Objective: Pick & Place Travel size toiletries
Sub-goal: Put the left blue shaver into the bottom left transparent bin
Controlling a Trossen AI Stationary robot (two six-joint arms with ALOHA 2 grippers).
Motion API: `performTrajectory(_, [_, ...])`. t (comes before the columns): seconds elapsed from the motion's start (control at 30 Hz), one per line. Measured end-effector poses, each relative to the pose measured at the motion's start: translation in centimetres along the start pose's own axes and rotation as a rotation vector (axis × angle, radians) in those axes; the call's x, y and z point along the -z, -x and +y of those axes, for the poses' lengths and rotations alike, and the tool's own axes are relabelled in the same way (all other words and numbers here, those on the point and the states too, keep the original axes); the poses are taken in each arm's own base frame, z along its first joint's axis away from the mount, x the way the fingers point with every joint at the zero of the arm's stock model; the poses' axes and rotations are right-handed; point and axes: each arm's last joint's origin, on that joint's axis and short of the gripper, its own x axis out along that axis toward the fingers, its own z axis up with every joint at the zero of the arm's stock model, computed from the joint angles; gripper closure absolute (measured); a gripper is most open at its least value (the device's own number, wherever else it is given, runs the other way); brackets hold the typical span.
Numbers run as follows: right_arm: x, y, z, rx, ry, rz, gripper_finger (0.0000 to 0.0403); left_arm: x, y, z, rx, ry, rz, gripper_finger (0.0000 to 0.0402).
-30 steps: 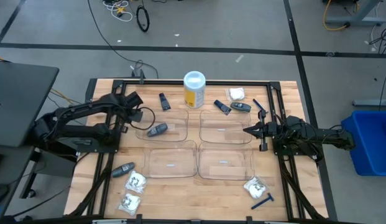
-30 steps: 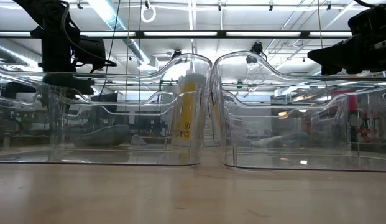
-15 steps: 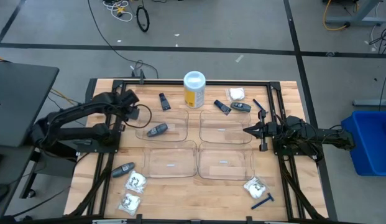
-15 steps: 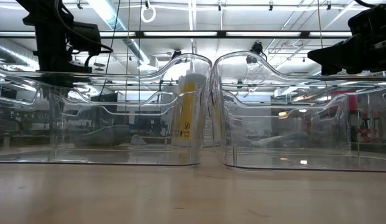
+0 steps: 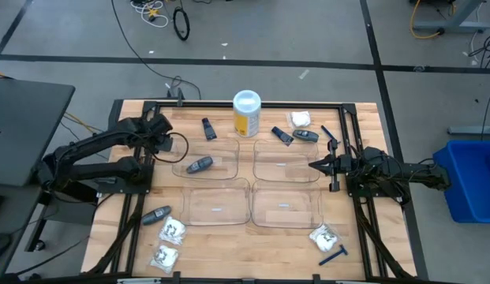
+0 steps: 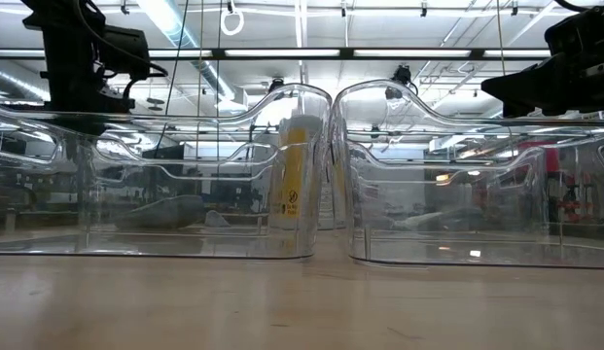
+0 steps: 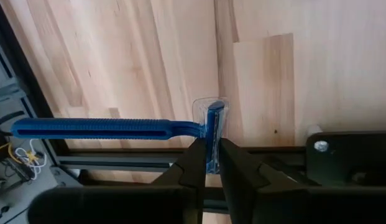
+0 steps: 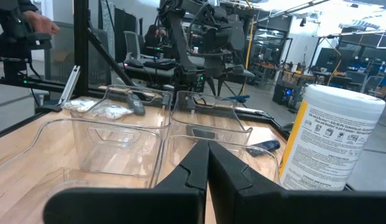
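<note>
Carry step, by my read: the left gripper (image 7: pixel 207 163) is clamped on the head of a blue razor (image 7: pixel 112 128), handle sticking out sideways, held above the wood table (image 5: pixel 229 252) near its left rear edge. In the high view the left gripper (image 5: pixel 159 131) sits just left of the rear-left tray (image 5: pixel 221 167). The right gripper (image 5: pixel 314 166) waits w/ fingers shut and empty, tip at the right edge of the rear-right tray (image 5: pixel 286 162).

Next move probably calls for swinging the razor over a tray and letting go; which tray takes razors can't be told.

Count, high view:
- 4 clear trays in a 2x2 block; only the rear-left one holds anything, 1 grey stick (image 5: pixel 200 165).
- 3 grey sticks total: that 1, 1 front left (image 5: pixel 156 214), 1 rear right (image 5: pixel 305 136).
- 3 razors: 1 held, 1 rear right (image 5: pixel 329 135), 1 front right (image 5: pixel 333 255).
- 4 white packets: 2 front left (image 5: pixel 174 231), 1 front right (image 5: pixel 323 235), 1 rear right (image 5: pixel 300 119).
- 2 dark tubes (image 5: pixel 208 128), 1 each side of the yellow canister (image 5: pixel 246 113).
</note>
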Motion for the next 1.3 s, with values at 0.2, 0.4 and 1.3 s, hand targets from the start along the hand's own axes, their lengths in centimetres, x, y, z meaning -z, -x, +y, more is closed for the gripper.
performTrajectory(0.2, [0.0, 0.0, 0.0, 0.000, 0.000, -0.001, 0.0390, -0.3, 2.3, 1.3, -0.059, 0.047, -0.054, 0.0356])
performTrajectory(0.4, [0.0, 0.0, 0.0, 0.000, 0.000, 0.000, 0.0390, -0.6, 4.6, 2.4, -0.090, 0.110, -0.154, 0.0356])
performTrajectory(1.3, [0.0, 0.0, 0.0, 0.000, 0.000, 0.000, 0.0390, -3.3, 6.1, 2.6, -0.011, 0.197, -0.474, 0.0356])
